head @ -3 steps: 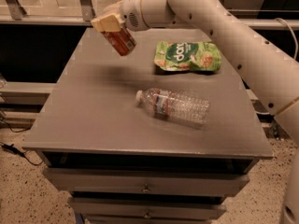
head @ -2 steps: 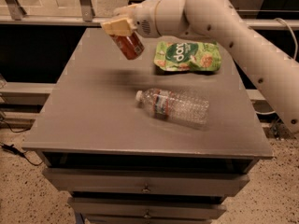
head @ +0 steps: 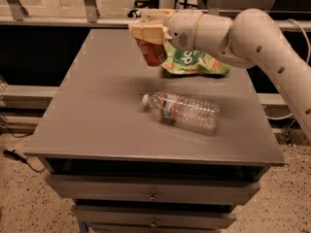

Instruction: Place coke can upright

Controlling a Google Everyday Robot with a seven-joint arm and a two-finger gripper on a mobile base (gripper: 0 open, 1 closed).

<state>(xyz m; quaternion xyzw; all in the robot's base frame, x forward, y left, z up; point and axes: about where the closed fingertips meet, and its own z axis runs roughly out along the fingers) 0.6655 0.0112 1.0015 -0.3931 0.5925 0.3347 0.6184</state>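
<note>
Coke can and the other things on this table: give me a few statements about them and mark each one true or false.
1. The gripper holds the coke can in the air above the table. True.
2. The water bottle stands upright. False: it lies on its side on the table, cap end toward the picture's left.
3. The green snack bag lies at the far side of the table, beyond the water bottle. True.
4. The coke can is upright in the gripper. False: it hangs tilted.
</note>
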